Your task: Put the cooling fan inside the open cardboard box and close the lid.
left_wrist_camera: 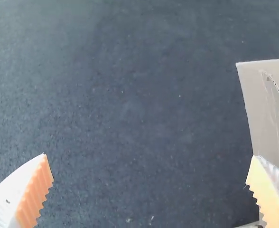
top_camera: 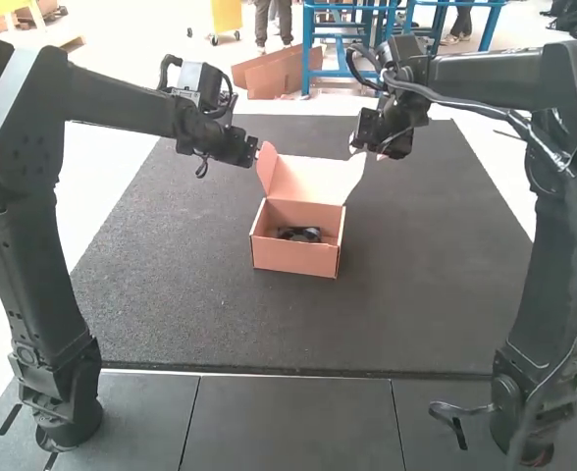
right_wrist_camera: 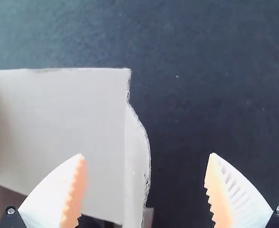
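Two arms: we see the left arm (top_camera: 102,98) and the right arm (top_camera: 504,74) coming in from opposite sides, both raised above the far half of the black mat (top_camera: 151,255).
Box: the cardboard box (top_camera: 296,253) sits upright near the middle of the mat, with its top open.
Lid: the lid (top_camera: 303,177) stands up from the box's far wall, and its pale inner face is turned toward us in the high view.
Fan: the cooling fan (top_camera: 298,234) lies inside the box on its floor, dark against the cardboard; we cannot make out which way it faces.
Left gripper: the left gripper (top_camera: 257,154) hangs just beside the lid's upper left corner. In its wrist view the white ribbed fingers (left_wrist_camera: 28,197) with orange pads are spread wide, with nothing held between them. The lid's corner shows close to one fingertip, and we cannot tell whether the two touch.
Right gripper: the right gripper (top_camera: 365,145) hangs at the lid's upper right corner. Its fingers (right_wrist_camera: 61,192) are about half open. In its wrist view the lid's edge and a narrow side flap (right_wrist_camera: 137,156) lie in the gap between them, and neither pad is pressed on the cardboard.
Table: a grey table (top_camera: 288,422) shows in front of the mat, at the arms' bases.
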